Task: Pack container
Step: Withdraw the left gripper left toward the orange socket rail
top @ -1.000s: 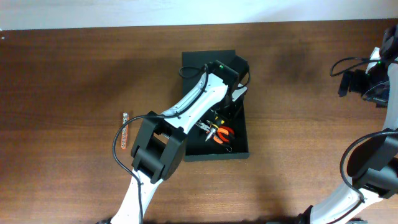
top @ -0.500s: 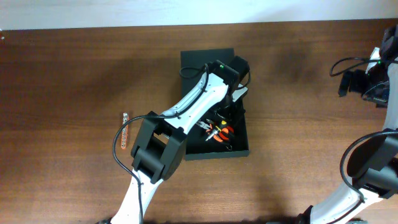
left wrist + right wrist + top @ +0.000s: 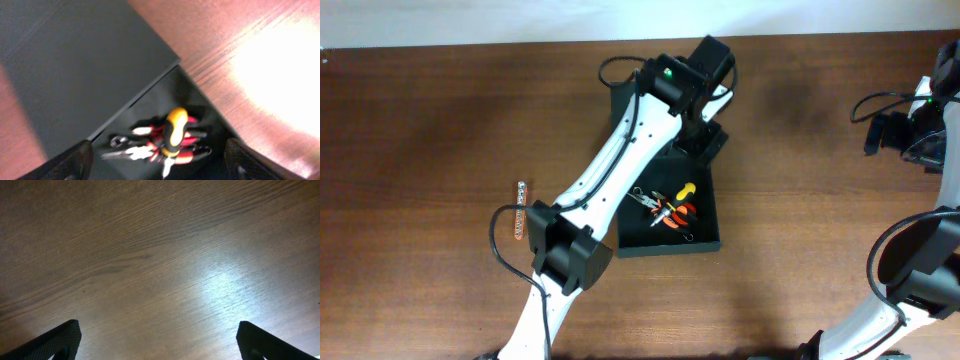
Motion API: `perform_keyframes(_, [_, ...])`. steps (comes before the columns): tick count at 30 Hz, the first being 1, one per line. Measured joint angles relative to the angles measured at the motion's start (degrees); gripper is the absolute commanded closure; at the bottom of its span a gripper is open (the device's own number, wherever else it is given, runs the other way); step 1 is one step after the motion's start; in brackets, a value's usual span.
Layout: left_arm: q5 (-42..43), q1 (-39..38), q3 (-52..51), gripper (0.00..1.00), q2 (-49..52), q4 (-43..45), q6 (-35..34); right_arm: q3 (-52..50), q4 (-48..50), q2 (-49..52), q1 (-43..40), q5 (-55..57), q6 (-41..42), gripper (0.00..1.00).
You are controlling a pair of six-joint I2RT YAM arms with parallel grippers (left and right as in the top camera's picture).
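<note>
Container [image 3: 670, 249]: black box, open, on the table [image 3: 420, 120] a little right of centre. Its lid [image 3: 619, 100] lies on the far side, partly covered by the left arm; lid angle cannot be told.

Contents, near half of the box: yellow-handled screwdriver [image 3: 686, 190] and orange-handled pliers [image 3: 678, 215], touching, in one small heap with some bare metal pieces that are too small to identify. Far half of the box partly hidden by the arm.

Left arm: reaches from the near edge diagonally to the far right, wrist above the far end of the box where it meets the lid. Left gripper [image 3: 160, 160] hangs above the box, fingers [image 3: 75, 161] spread wide, holding nothing. Left wrist view looks down on the lid [image 3: 90, 65] and the screwdriver [image 3: 175, 125] lying across the pliers [image 3: 187, 150]; picture blurred.

Right arm: at the far right edge of the table, well apart from the box. Right gripper [image 3: 160, 340] fingers [image 3: 55, 342] spread wide, empty, over bare wood [image 3: 160, 255].

Other: thin strip [image 3: 521, 210] on the table left of the box, well apart; detail too small to read.
</note>
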Motion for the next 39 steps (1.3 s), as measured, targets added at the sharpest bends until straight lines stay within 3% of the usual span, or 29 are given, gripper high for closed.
perform_keyframes(9, [-10.27,3.06,13.60,0.05,-0.04,-9.88,-5.35,0.00,0.00,0.00,0.00,0.00,-0.02,0.01])
perform_keyframes(11, [-11.15,5.03,14.23,0.01,-0.24,-9.90,-6.36,0.00,-0.02,0.00,0.00,0.00,0.02,0.01])
perform_keyframes(20, [-12.13,14.08,13.75,0.01,-4.11,-9.90,-7.74,0.00,-0.02,0.00,0.00,0.00,0.00,0.01])
perform_keyframes(26, [-12.13,18.16,1.66,0.01,-14.93,-10.05,-8.17,0.00,0.00,0.00,0.00,0.00,-0.02,0.01])
perform_keyframes(34, [-11.89,22.97,-26.45,0.01,-28.59,-10.12,-14.97,0.00,0.00,0.00,0.00,0.00,0.00,0.01])
perform_keyframes(39, [-11.69,29.03,-38.62,0.01,-38.91,-9.09,-18.45,0.00,0.02,0.00,0.00,0.00,-0.02,0.01])
